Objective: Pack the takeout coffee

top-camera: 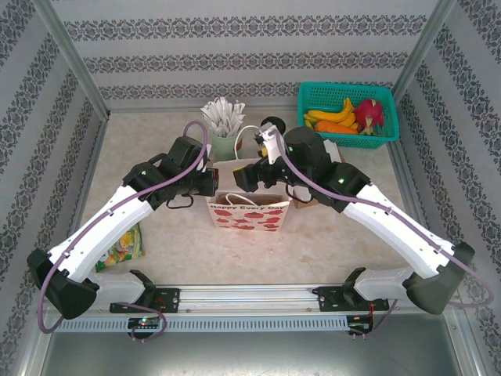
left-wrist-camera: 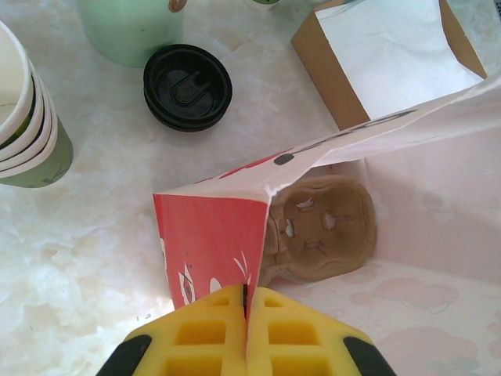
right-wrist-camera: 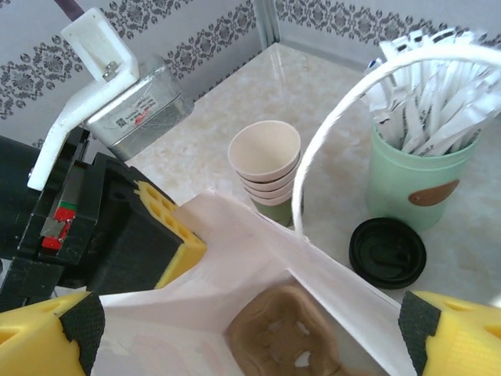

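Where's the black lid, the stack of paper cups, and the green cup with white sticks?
black lid [right-wrist-camera: 387, 252], right wrist view, middle of its top.
stack of paper cups [right-wrist-camera: 264, 149], right wrist view, inside the top cup.
green cup [right-wrist-camera: 395, 178], right wrist view, its bare side wall.

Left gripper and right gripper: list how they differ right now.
The left gripper is shut, pinching the rim of the paper bag; the right gripper is wide open and holds nothing. The left gripper sits at the bag's side edge; the right gripper hangs above the bag's open mouth. Both have yellow fingers and are at the same bag.
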`<state>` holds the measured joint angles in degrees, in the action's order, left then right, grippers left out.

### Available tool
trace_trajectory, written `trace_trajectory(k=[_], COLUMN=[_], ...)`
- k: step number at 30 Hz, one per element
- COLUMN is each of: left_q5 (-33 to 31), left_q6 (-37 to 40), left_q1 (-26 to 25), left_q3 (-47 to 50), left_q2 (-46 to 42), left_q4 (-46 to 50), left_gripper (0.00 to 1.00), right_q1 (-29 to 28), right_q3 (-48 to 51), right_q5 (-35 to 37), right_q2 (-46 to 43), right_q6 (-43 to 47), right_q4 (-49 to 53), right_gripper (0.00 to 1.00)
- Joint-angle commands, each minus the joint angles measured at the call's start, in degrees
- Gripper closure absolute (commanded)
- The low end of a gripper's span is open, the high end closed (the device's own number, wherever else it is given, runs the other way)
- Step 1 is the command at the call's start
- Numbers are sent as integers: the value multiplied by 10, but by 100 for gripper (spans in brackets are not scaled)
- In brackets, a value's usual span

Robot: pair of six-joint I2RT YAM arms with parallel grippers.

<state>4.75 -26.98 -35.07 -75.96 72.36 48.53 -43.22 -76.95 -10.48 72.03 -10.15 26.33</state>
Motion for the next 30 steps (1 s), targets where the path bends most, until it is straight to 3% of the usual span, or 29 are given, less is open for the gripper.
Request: trace_trajectory(k=[1,7,15,24,30], left_q5=[6,11,24,60,72], left_q6=[19,29,40,78,87], left_q1=[8,8,8,17,18], left_q3=[-18,-23,-44,-91,-96], left_q2=[-5,-3,11,36,41], left_q4=[19,22,46,106,104], left_gripper=[100,100,100,100,100], right_q1=[18,57,99,115,154], right_q3=[23,33,76,110,97], right_q5=[5,7,-66,-55,-130], right_q2=[-21,-32,-58,-81,-55], right_q6=[45,86,141,202,238], right_q4=[-14,16,15,22,58], right_gripper=[2,2,2,2,3])
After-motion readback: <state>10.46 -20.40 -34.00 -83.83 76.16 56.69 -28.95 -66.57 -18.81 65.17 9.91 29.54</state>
